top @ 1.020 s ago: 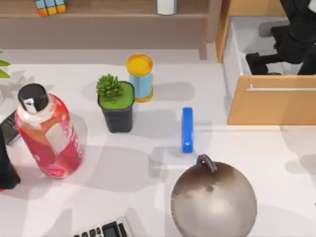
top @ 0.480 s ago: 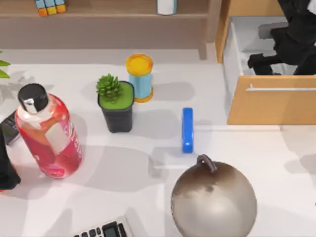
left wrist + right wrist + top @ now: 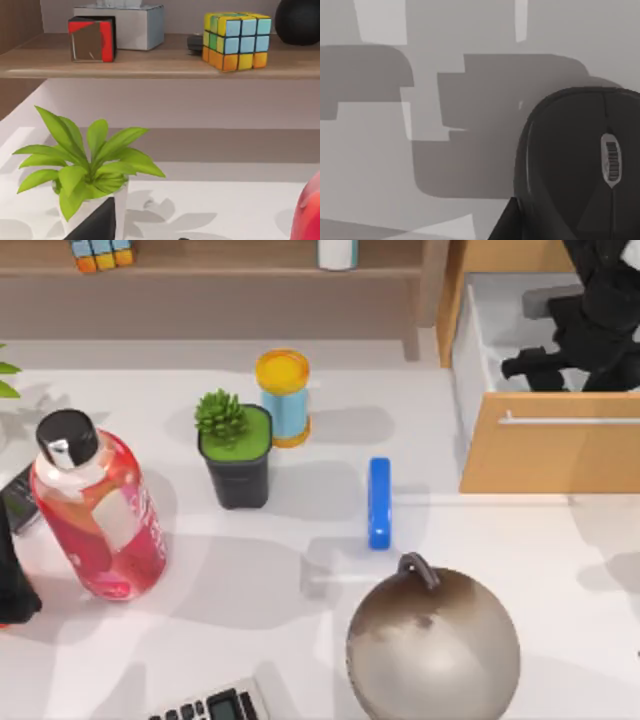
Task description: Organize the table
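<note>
The pale white-grey table [image 3: 250, 590] carries a pink bottle [image 3: 100, 515] with a black cap, a succulent [image 3: 236, 450] in a black pot, a yellow-and-blue spool [image 3: 284, 395], a blue bar [image 3: 379, 502], a grey-brown ball [image 3: 432, 645] with a handle, a calculator [image 3: 215, 707] and a dark phone [image 3: 18, 498]. My right gripper [image 3: 530, 365] hangs over the open drawer [image 3: 472, 350] at the back right. Beneath it, a black mouse [image 3: 585, 165] lies on the drawer's grey floor. My left arm [image 3: 12, 585] is parked at the left edge.
A brown shelf [image 3: 220, 270] runs along the back with a colour cube [image 3: 235, 40], a red-and-silver block [image 3: 91, 39] and a grey box [image 3: 131, 26]. A leafy plant in a white pot [image 3: 85, 170] stands at the far left. The drawer's light-wood front [image 3: 550, 455] juts toward the table.
My right gripper has drifted slightly toward the back and right above the drawer. Everything on the table and my left arm stay where they were.
</note>
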